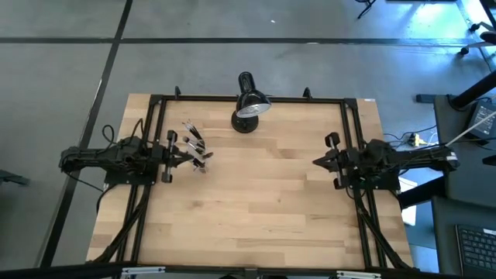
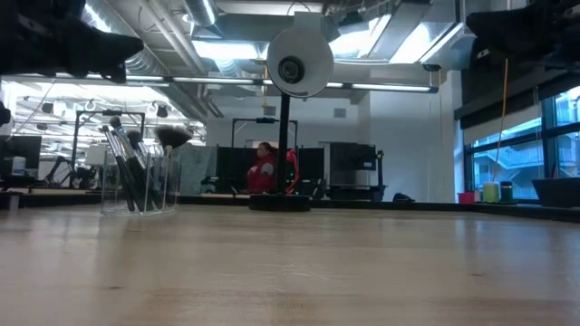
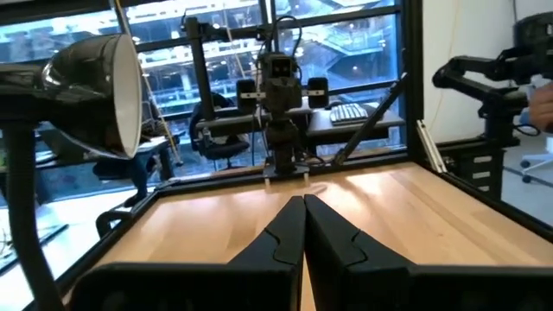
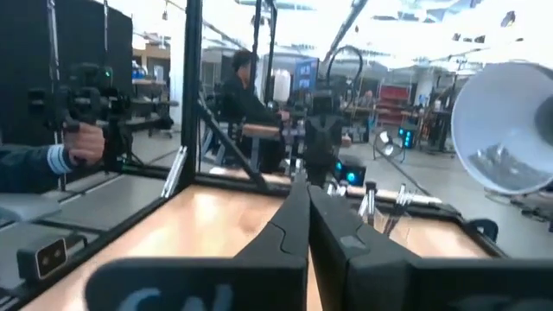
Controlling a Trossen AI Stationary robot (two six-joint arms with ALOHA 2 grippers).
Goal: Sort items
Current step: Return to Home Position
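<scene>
High view: black desk lamp (image 1: 249,108) stands at the far edge of the worktop (image 1: 256,217), shade facing forward. Makeup brushes (image 1: 194,146) sit on the left-arm side of the lamp, slightly nearer the front than its base. In the low view they stand tilted, bristles up, inside a transparent organizer (image 2: 168,195), well apart from the lamp base. Left hand (image 1: 188,158) is out from the lamp on the same side, close by the brushes and raised over the organizer. Can't tell if it touches them. Its wrist view shows the fingers pressed together, holding nothing. Right hand (image 1: 316,161) is on the lamp's other side, well apart from it, over bare wood, fingers also together and empty. Behind the lamp in the low view, a person in red (image 2: 264,169) is far back in the room.
</scene>
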